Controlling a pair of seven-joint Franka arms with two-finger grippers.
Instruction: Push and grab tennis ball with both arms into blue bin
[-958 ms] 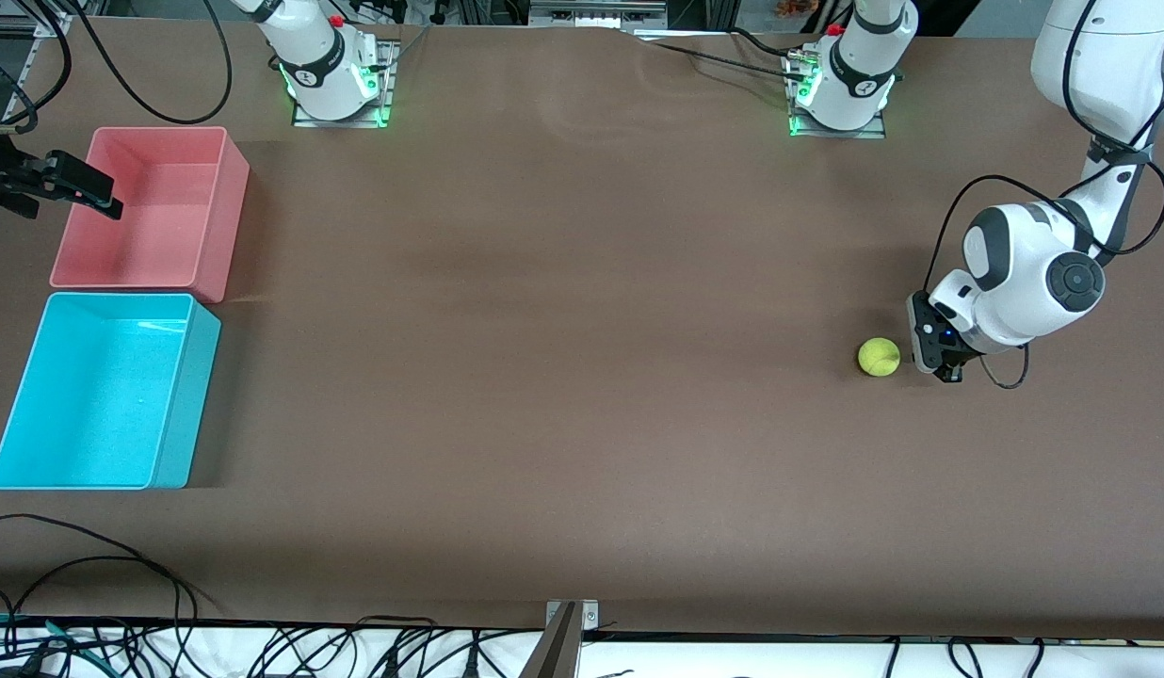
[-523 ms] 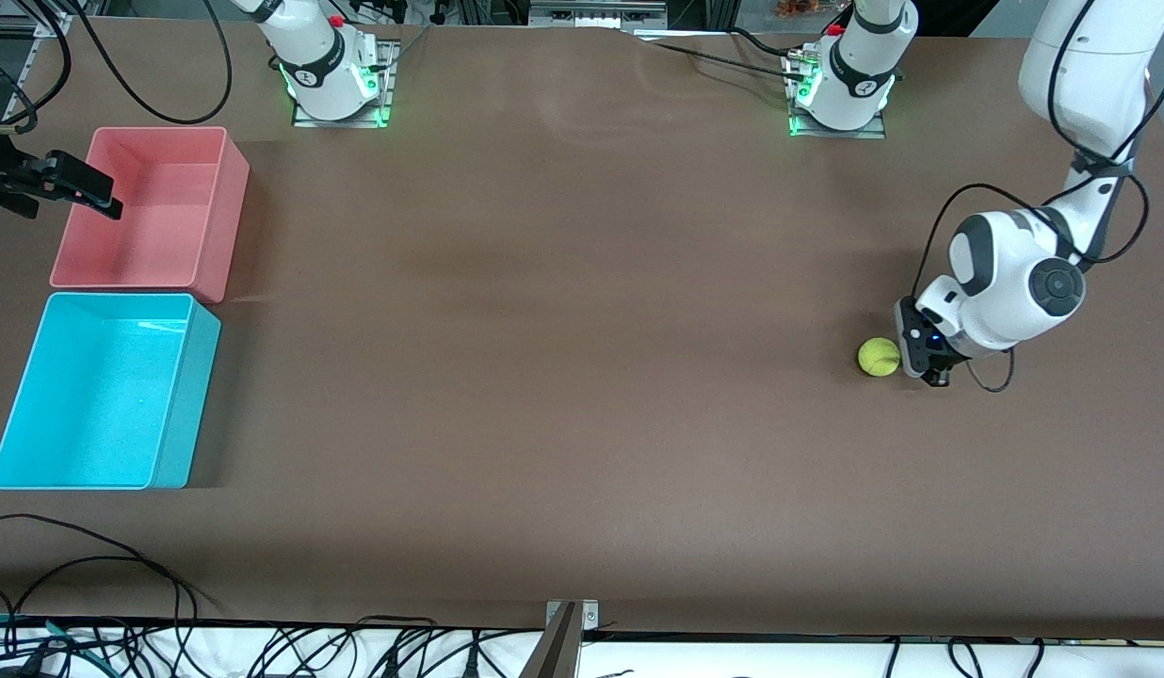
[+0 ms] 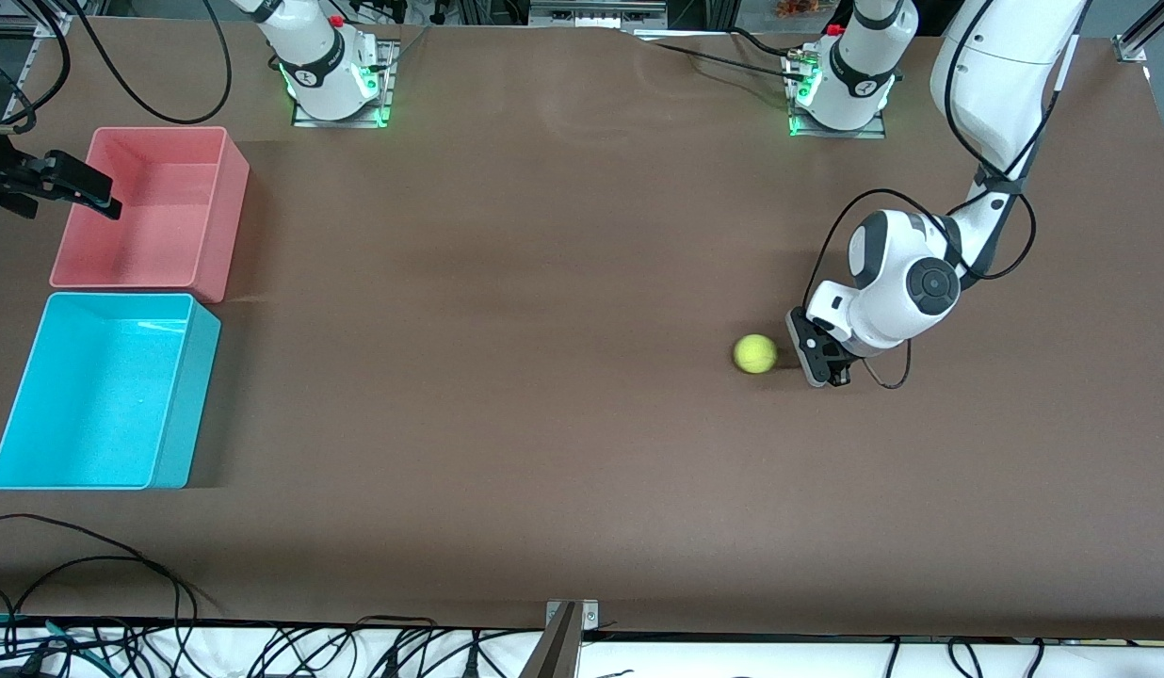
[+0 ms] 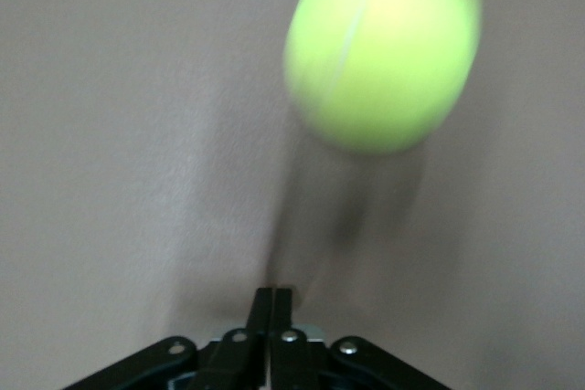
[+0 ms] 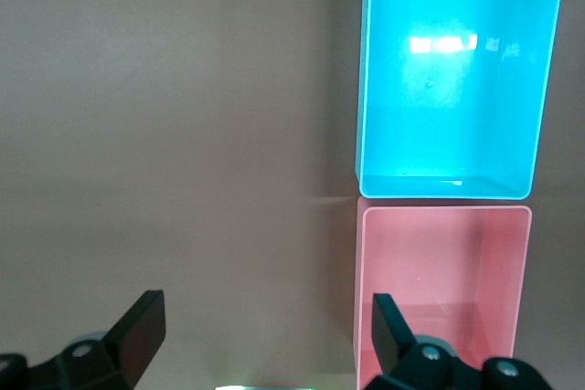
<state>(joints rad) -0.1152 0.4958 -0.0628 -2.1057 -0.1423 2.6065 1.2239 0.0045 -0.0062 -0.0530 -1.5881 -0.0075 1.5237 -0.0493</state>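
Observation:
The yellow-green tennis ball [image 3: 754, 353] lies on the brown table toward the left arm's end, blurred in the left wrist view [image 4: 384, 47]. My left gripper [image 3: 820, 365] is low at the table just beside the ball, a small gap apart, on the side away from the bins. Its fingers [image 4: 271, 297] are shut with nothing between them. The blue bin [image 3: 182, 395] stands at the right arm's end and shows in the right wrist view too [image 5: 539, 89]. My right gripper [image 3: 69, 188] hangs open and holding nothing by the pink bin's outer edge, fingers wide apart [image 5: 265, 331].
A pink bin [image 3: 219, 217] stands right beside the blue bin, farther from the front camera. Both arm bases [image 3: 337, 85] [image 3: 841, 89] stand along the table's back edge. Cables [image 3: 92, 565] trail over the front edge near the bins.
My left gripper swept along the table toward the bins, staying shut. The tennis ball rolled ahead of it the same way. The right arm has not moved.

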